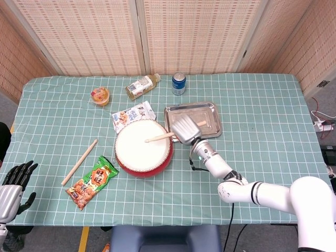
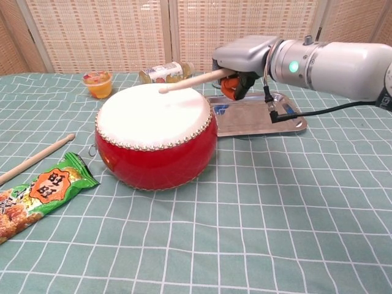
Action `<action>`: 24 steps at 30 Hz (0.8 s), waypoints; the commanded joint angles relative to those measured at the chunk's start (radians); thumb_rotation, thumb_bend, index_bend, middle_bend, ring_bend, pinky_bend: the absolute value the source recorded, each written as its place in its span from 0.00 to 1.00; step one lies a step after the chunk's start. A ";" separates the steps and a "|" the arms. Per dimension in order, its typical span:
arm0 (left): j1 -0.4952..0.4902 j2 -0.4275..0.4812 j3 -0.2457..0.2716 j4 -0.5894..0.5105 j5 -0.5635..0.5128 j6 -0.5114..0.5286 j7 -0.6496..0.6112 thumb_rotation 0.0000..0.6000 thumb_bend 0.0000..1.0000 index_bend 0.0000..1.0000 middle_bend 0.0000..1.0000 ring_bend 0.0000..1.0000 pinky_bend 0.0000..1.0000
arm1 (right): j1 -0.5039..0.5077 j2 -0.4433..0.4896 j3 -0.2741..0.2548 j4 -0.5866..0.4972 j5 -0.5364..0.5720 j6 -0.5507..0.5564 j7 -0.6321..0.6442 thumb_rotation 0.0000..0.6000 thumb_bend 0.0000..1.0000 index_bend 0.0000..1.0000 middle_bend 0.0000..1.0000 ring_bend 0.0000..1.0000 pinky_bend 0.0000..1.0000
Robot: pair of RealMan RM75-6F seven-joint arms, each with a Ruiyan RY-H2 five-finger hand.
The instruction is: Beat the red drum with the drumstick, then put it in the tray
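The red drum [image 1: 143, 152] [image 2: 157, 142] with its white skin sits in the middle of the green checked table. My right hand [image 1: 183, 128] [image 2: 242, 56] grips a wooden drumstick [image 1: 160, 138] [image 2: 191, 79] just right of the drum, over the tray's near-left corner. The stick slants down to the left, its tip over the drumhead, at or just above the skin. The metal tray [image 1: 210, 116] [image 2: 288, 119] lies behind and right of the drum. My left hand [image 1: 14, 181] hangs at the table's near-left edge with fingers spread, holding nothing.
A second drumstick [image 1: 80, 161] [image 2: 35, 159] and a green snack bag [image 1: 92, 182] [image 2: 37, 193] lie left of the drum. A snack packet [image 1: 132, 115], jelly cup [image 1: 100, 95] [image 2: 98, 84], bottle [image 1: 142, 86] [image 2: 162, 73] and blue can [image 1: 179, 83] stand behind.
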 commanded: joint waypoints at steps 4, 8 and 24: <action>0.001 -0.003 -0.001 0.004 -0.001 0.001 -0.004 1.00 0.37 0.01 0.00 0.00 0.01 | 0.020 0.008 0.007 -0.027 0.123 0.015 -0.050 1.00 0.61 1.00 1.00 1.00 1.00; 0.002 -0.004 -0.002 0.008 0.000 0.006 -0.009 1.00 0.37 0.01 0.00 0.00 0.01 | -0.008 0.030 0.056 -0.062 0.016 0.059 0.080 1.00 0.61 1.00 1.00 1.00 1.00; 0.000 -0.010 -0.001 0.015 -0.001 0.001 -0.010 1.00 0.37 0.01 0.00 0.00 0.01 | 0.013 -0.032 -0.046 0.050 0.053 0.034 -0.057 1.00 0.61 1.00 1.00 1.00 1.00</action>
